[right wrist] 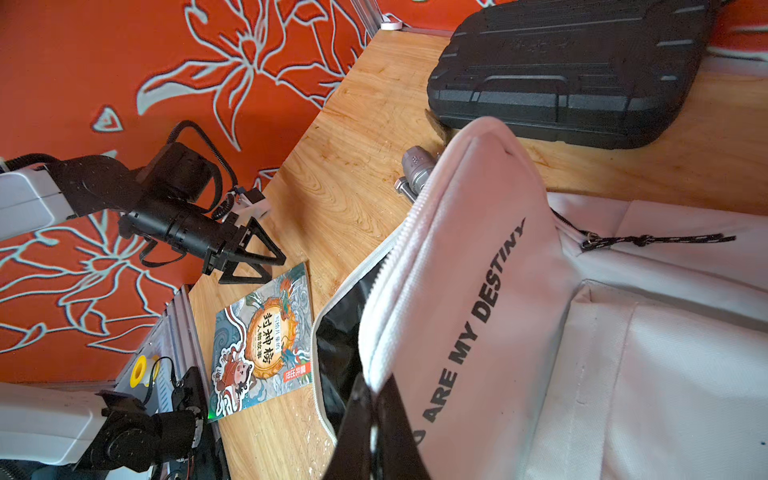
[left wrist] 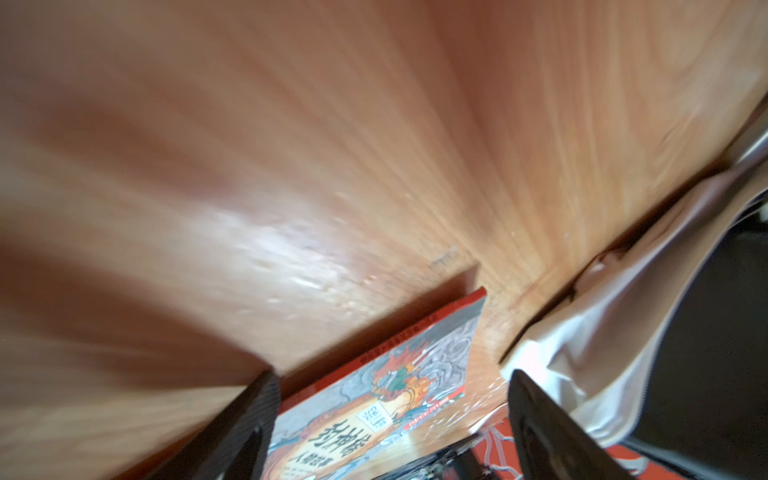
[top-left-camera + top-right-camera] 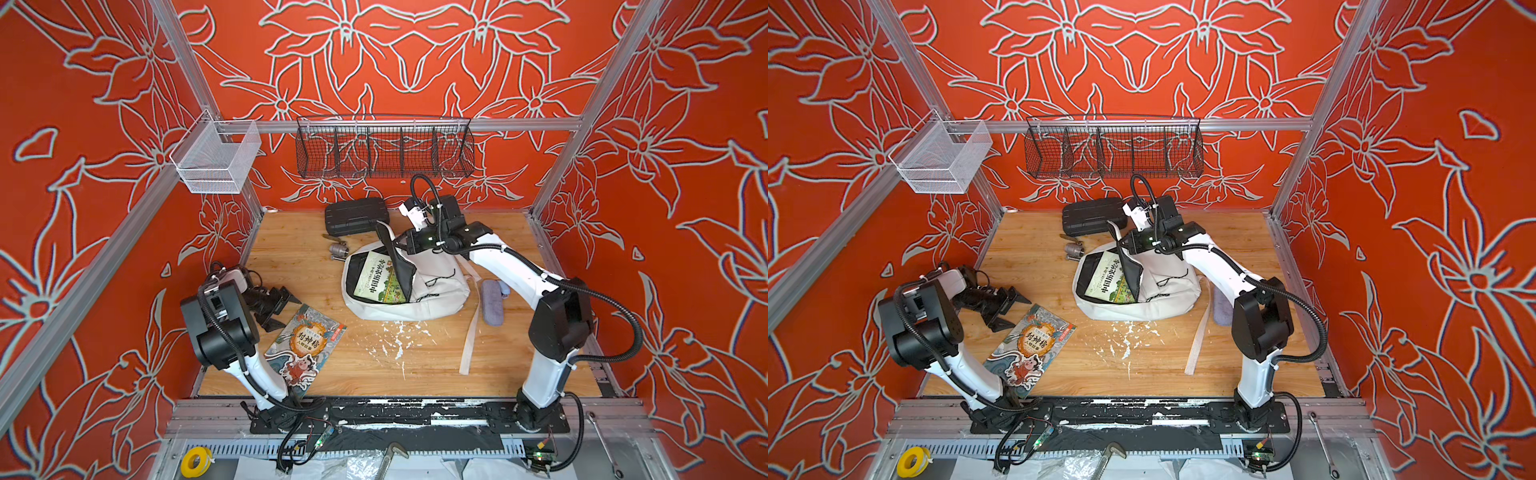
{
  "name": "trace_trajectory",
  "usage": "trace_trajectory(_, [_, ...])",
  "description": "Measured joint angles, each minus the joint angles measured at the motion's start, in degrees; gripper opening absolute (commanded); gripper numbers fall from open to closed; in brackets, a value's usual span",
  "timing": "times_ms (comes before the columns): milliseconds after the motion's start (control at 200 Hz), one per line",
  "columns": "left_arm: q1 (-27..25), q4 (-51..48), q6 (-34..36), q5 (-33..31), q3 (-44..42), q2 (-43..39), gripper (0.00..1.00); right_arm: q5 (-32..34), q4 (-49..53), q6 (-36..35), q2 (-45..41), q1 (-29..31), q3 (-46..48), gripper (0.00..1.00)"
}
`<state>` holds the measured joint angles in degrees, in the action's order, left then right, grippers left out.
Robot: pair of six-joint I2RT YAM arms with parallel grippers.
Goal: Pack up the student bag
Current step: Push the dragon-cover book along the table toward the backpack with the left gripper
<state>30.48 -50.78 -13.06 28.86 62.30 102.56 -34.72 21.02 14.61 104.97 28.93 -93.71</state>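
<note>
The student bag (image 3: 451, 301) lies at the middle of the wooden table (image 3: 436, 376) with its main compartment unzipped. The right gripper (image 3: 408, 246) reaches over the bag from the right arm's side, its jaws pinched tight on the edge of the bag's front flap (image 1: 478, 270). It holds the flap lifted so that the dark lining faces outward and the print "ARE MY DESTINY" reads along the raised panel. Inside the opened bag a green-covered book (image 3: 380, 280) lies flat against the lining, about half of it uncovered. A long white strap (image 3: 471, 336) trails from the bag toward the robot's base. An illustrated book (image 3: 305, 345) lies face up on the wood, apart from the bag on the left arm's side. The left gripper (image 3: 286, 311) hangs low just beside that book's corner nearest the back wall, with its jaws spread wide and nothing between them. Whether it touches the cover cannot be told. Just behind the bag, toward the back wall, sits a black ribbed hard case (image 3: 356, 216), and a small metal fitting (image 3: 338, 250) lies between the two. A purple soft case (image 3: 492, 303) lies just beside the bag on the right arm's side.
</note>
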Motion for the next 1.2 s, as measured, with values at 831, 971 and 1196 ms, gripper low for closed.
trace_trajectory(831, [-19.1,-7.1,8.5,-28.9,8.4,5.2,0.96,2.7,-0.7,1.2,-3.1,1.3,2.8,0.05])
trace_trajectory(971, [-20.0,-7.5,9.3,-29.3,9.2,5.8,0.88,2.7,-0.7,1.1,-3.2,1.3,2.8,0.05])
trace_trajectory(1196, [-20.2,-8.0,10.3,-26.1,9.7,7.0,0.48,2.7,-0.7,1.1,-3.2,1.3,3.1,0.05])
